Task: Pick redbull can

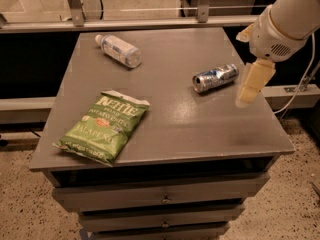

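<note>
Camera view: a green Kettle jalapeño chip bag (102,127) lies near the table's (175,134) front-left corner, and a water bottle (119,50) near the back-left corner. The redbull can (215,77) lies on its side toward the right edge. The claw (254,84) hangs just beside it; it is open.

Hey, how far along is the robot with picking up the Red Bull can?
Done: nothing yet. The redbull can lies on its side on the grey table, not lifted. In hand: the gripper hangs just right of the can, over the table's right side, not touching it. Left: close in on the can, grasp it and lift it.
</note>
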Action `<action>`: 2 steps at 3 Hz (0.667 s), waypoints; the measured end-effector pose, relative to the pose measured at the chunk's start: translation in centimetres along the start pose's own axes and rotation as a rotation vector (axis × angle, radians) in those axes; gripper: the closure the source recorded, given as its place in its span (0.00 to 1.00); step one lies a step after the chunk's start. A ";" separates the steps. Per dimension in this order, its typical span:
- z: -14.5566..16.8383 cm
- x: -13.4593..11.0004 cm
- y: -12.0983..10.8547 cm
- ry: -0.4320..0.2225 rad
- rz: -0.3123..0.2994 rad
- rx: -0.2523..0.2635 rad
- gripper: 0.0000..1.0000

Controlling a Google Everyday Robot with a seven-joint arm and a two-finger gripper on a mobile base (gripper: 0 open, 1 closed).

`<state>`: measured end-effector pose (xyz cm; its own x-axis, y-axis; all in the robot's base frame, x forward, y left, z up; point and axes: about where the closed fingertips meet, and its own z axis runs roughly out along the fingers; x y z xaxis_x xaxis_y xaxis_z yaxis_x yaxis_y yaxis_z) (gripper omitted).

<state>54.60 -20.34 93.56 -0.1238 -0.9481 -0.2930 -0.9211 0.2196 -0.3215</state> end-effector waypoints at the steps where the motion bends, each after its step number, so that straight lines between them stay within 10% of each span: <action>1: 3.1 -0.6 -3.1 -0.029 -0.009 -0.001 0.00; 2: 6.7 -0.8 -5.5 -0.054 0.000 -0.032 0.00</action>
<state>62.23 -19.27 89.54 -0.1043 -0.9343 -0.3409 -0.9327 0.2108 -0.2925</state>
